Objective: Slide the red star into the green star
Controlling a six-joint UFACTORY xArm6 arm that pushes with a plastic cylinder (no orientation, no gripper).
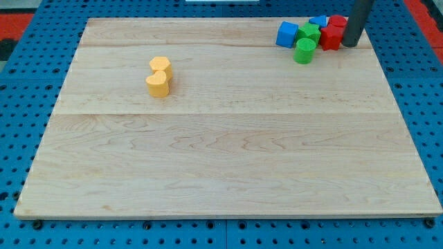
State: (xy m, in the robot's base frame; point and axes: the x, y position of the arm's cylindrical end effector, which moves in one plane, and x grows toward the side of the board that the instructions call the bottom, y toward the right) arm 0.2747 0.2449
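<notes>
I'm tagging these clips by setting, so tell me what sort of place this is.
Probably a robotics lab bench set up for pushing trials. A pale wooden board lies on a blue perforated surface, small coloured blocks such as the red star and green star sit on it, and my tip rests right of the red star.

A straight dark rod comes down from the view's top edge at the far right, leaning slightly so its upper part sits further right. My tip (351,45) rests at the surface, at the far right corner area.
</notes>
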